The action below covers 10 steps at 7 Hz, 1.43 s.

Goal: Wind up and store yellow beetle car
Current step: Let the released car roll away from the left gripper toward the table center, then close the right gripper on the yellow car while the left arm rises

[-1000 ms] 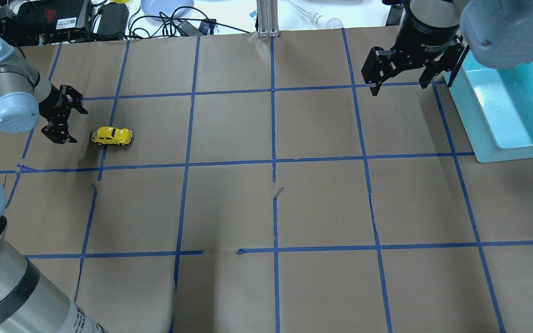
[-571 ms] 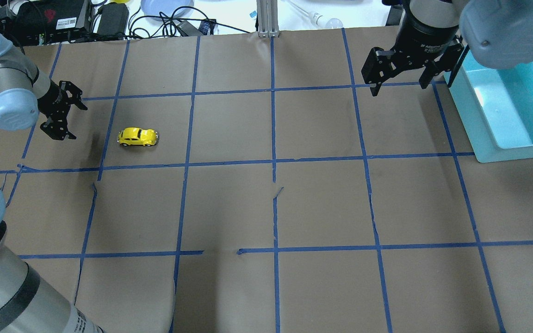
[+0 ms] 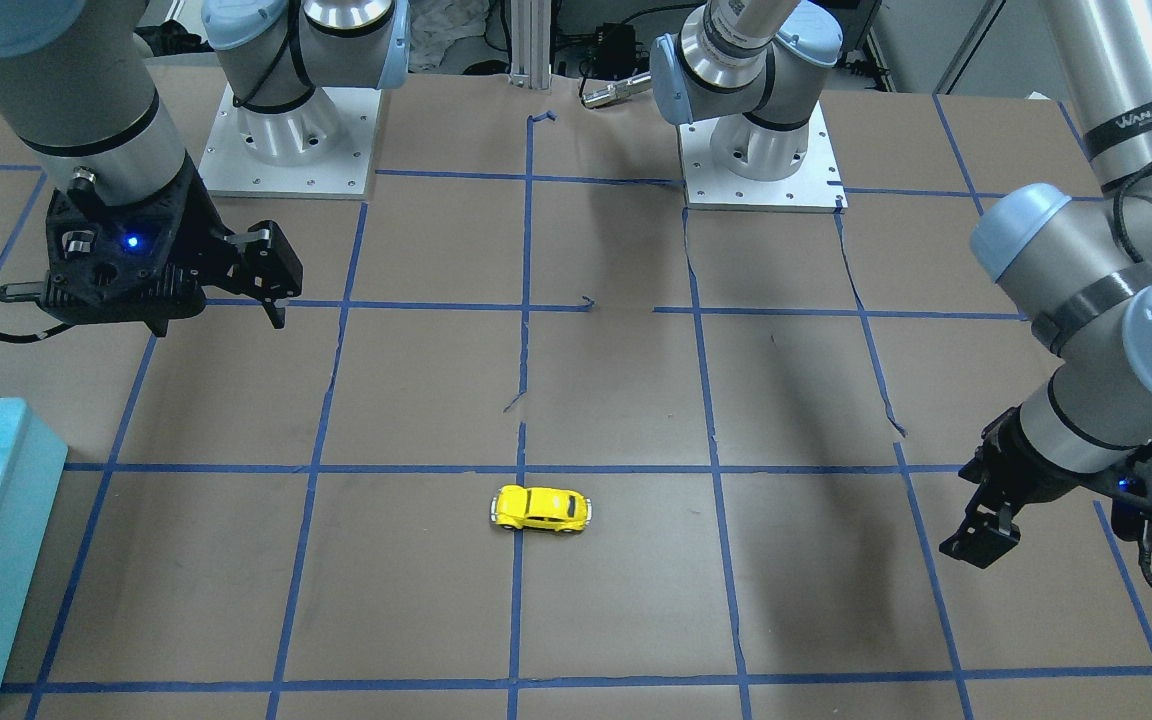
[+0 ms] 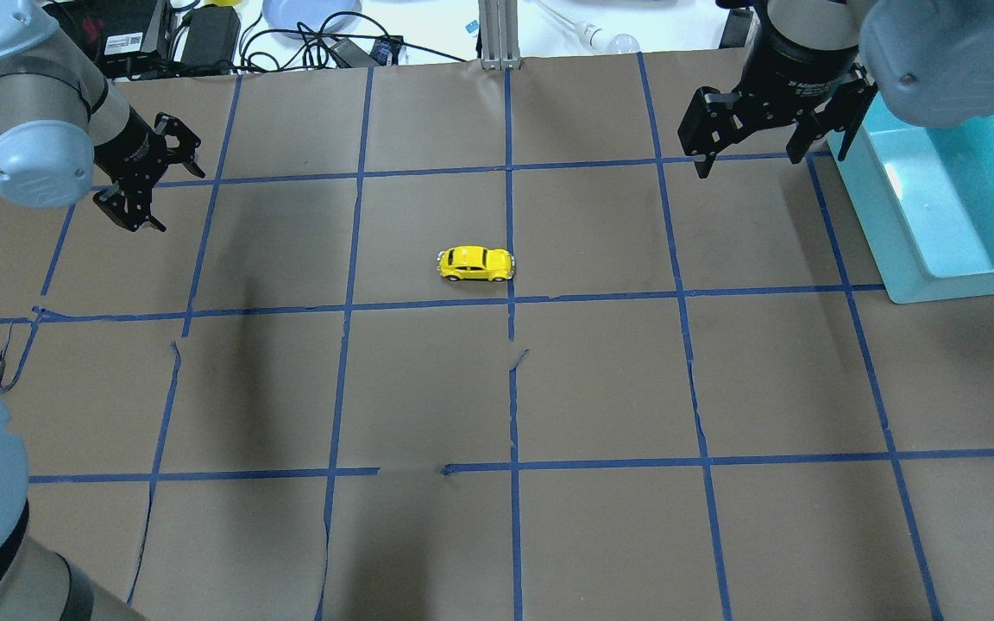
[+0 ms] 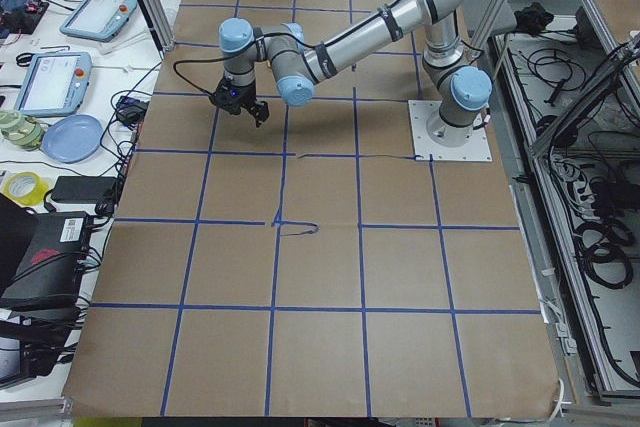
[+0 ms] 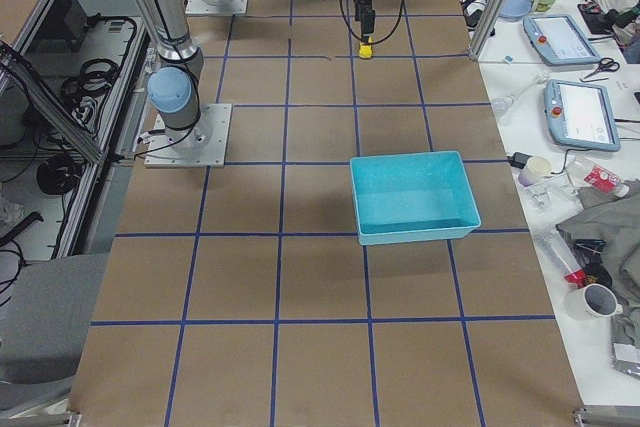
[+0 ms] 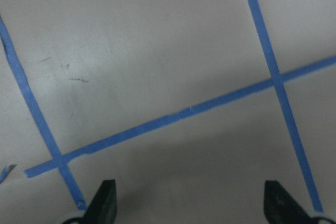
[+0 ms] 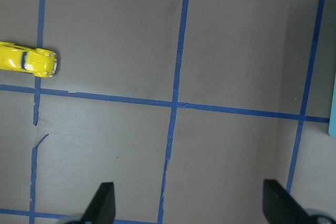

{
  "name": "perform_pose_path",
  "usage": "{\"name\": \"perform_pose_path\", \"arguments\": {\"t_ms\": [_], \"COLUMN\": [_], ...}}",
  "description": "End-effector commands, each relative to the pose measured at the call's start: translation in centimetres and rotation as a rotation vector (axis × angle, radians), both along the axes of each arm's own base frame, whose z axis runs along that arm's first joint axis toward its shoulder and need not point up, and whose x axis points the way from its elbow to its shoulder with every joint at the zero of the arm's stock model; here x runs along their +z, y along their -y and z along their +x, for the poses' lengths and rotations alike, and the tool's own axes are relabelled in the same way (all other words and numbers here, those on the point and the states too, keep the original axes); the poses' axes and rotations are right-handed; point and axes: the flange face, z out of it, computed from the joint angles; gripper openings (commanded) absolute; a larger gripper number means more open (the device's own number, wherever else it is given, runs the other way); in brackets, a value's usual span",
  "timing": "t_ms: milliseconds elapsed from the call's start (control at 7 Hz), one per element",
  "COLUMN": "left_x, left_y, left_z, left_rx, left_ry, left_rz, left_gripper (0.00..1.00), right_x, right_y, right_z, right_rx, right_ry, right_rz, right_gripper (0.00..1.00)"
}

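While neither arm has hold of it, the yellow car (image 4: 475,264) stands on its wheels near the middle of the table (image 4: 600,388), lengthwise across the robot's front and just beside a crossing of the blue tape lines (image 4: 510,298). The right wrist camera catches it at the far left edge of its view, well away from that gripper's fingertips. The left gripper (image 4: 171,195) hangs over the table's left side, far from the car. Its two fingers are spread wide, and its own camera shows nothing between them but brown paper and tape. The right gripper (image 4: 747,164) is up at the far right, close to the teal bin (image 4: 872,228). Its fingers are also set wide apart and it is carrying nothing. The car is not in the bin, which sits at the table's right end, well apart from it. As for progress, the pictures cannot show whether the spring has been wound. With the car standing free at mid-table and the left arm drawn off to its side, that half may well be over, though this is only a guess. The storing is plainly not done: the car has to be picked up, probably by the right arm as the nearer to the bin, carried over and dropped inside.
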Motion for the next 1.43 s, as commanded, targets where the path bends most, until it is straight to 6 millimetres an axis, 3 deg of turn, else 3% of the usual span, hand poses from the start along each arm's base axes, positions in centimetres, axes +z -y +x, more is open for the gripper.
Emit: {"name": "perform_pose_path", "arguments": {"t_ms": [0, 286, 429, 714, 1000, 1143, 1286], "left_x": [8.8, 16.8, 18.0, 19.2, 19.3, 17.1, 16.4], "left_y": [-0.7, -2.1, -4.4, -7.2, -8.3, -8.1, -9.1], "left_z": [-2.7, -7.9, -9.0, -9.8, -10.3, -10.4, -11.2], "left_rx": [-0.346, -0.700, -0.798, -0.900, -0.923, -0.926, -0.956], "left_ry": [0.072, 0.146, 0.118, 0.075, 0.086, 0.057, 0.044], "left_rz": [0.036, 0.025, 0.090, 0.152, 0.180, 0.214, 0.213], "left_gripper": [1.00, 1.00, 1.00, 1.00, 1.00, 1.00, 1.00], "right_x": [0.0, -0.1, 0.0, -0.5, -1.2, -3.1, -4.5], "right_y": [0.2, 0.2, 0.4, 0.6, 1.7, 2.9, 3.7], "right_z": [-0.2, -0.8, -1.1, -1.2, -1.3, -0.8, -0.6], "right_rx": [-0.003, -0.010, -0.018, 0.035, 0.338, 0.428, 0.544], "right_ry": [-0.001, -0.004, -0.001, 0.005, -0.007, 0.001, 0.009], "right_rz": [-0.003, 0.000, -0.002, 0.010, 0.009, 0.020, 0.041], "right_gripper": [1.00, 1.00, 1.00, 1.00, 1.00, 1.00, 1.00]}}
